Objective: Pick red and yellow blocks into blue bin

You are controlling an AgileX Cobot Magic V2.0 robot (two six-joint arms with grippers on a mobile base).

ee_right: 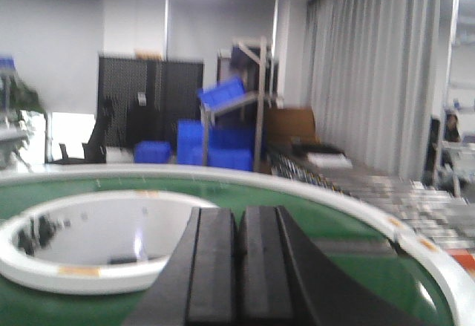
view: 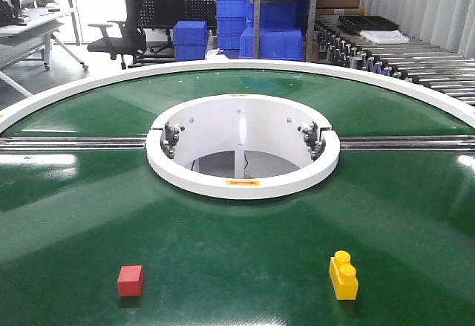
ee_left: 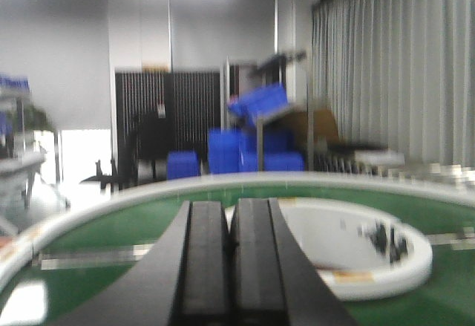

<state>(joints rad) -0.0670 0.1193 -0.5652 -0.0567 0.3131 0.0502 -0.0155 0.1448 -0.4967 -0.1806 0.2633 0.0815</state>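
2 blocks: red cube (view: 130,280) lower left of front view, yellow brick (view: 343,275) lower right; both flat on green bench (view: 237,259), well apart, nothing touching either.
Left hand (ee_left: 230,214): pads pressed together, only a thin seam betw. them, nothing held; points across bench toward white ring (view: 243,181).
Right hand (ee_right: 239,220): same, closed up tight and empty.
Blue bin: not id'd. Stacked blue crates (view: 276,44) upper centre of front view, beyond bench's far edge, far from blocks; can't tell if any is the target.
Risk 1: both hands closed, so each must spread before descent, else pads land on top of a block and shove it.
Risk 2: brick lies a bit skewed, studs up. A grip over the studs prob. slips; flat long sides look safer.
Risk 3: cube is small and smooth, bench looks glossy. An off-centre pinch could squirt it sideways.
Risk 4: several look-alike crates, so a drop in the wrong one is poss. if the target isn't confirmed first.
Risk 5: blocks sit near bottom edge of front view. A nudge toward the robot puts them out of cam sight.
Hidden: neither block shows in either wrist view, so hand-to-block offset can't be judged.
Cut off: arms absent from front view; bench's near edge is below frame.
Hard to read: both wrist views blurred, background detail soft; ring interior only partly visible.
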